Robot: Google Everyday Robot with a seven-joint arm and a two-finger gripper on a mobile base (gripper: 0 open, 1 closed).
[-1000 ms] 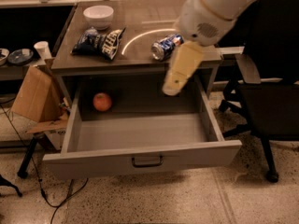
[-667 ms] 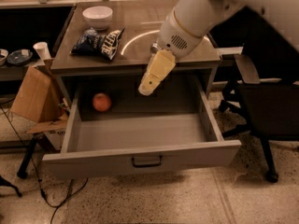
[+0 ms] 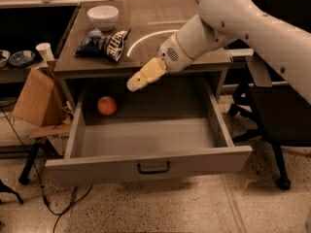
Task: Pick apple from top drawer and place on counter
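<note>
The apple [image 3: 107,106], small and orange-red, lies in the back left corner of the open top drawer [image 3: 146,161]. The drawer is pulled out, with a dark pull handle on its front panel. My gripper [image 3: 135,83], with pale yellow fingers, hangs over the back of the drawer, just right of and above the apple, not touching it. The counter [image 3: 146,23] above carries a white arc mark.
On the counter stand a white bowl [image 3: 103,16] at the back left and a dark chip bag [image 3: 104,43] in front of it. A cardboard box [image 3: 36,98] leans at the left of the cabinet. A black chair [image 3: 277,106] stands at the right.
My arm has swung left and down, carrying the gripper from the right of the drawer toward the apple. The blue can on the counter is now hidden behind the arm.
</note>
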